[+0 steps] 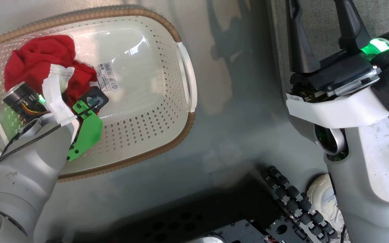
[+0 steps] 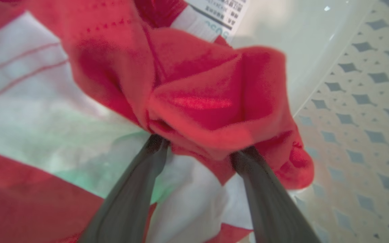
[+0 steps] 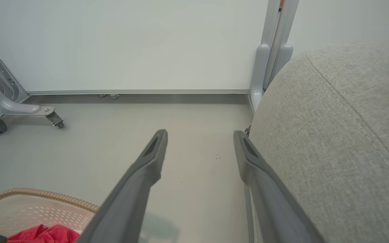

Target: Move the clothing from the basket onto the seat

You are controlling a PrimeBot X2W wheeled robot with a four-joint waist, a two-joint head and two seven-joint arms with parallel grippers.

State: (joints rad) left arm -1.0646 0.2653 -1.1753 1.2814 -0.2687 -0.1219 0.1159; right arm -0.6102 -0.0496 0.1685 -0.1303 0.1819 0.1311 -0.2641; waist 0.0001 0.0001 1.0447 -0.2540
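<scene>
Closest in, the robot's pale left forearm reaches down into the cream-white perforated plastic basket [image 1: 140, 130] with the brown woven-look rim, which sits on the smooth grey floor [image 1: 235, 111]. The left tool [image 2: 199, 146] is buried in the red fabric clothing [image 1: 39, 57] with its white stripes and trim. Its two long dark fingers [image 2: 133, 189] stand apart, their tips pushed in under a bunched red fold that sits between them. They have not pressed together on it. A white band is fixed across the wrist.

The clothing is crumpled in a heap at the left end of the basket, against the side wall. It touches the white barcode sticker [image 1: 106, 77] on the basket's bottom and covers one corner of it. The rest of the basket's bottom is bare.

Over on the robot's right, well apart from the basket, the right tool [image 3: 200, 135] hangs in the air with its fingers spread wide and nothing between them. It hovers just beside the rounded edge of the large grey fabric-upholstered seat [image 3: 333, 135]. A stitched seam runs along the cushion's curve, and from the wrist view the right-hand finger runs close along the seat's side; whether it touches, I cannot tell.

Farther off the floor runs back to a plain white wall panel [image 3: 130, 44], with the leg and castor of a grey wheeled frame [image 3: 22, 109] standing at the left.
</scene>
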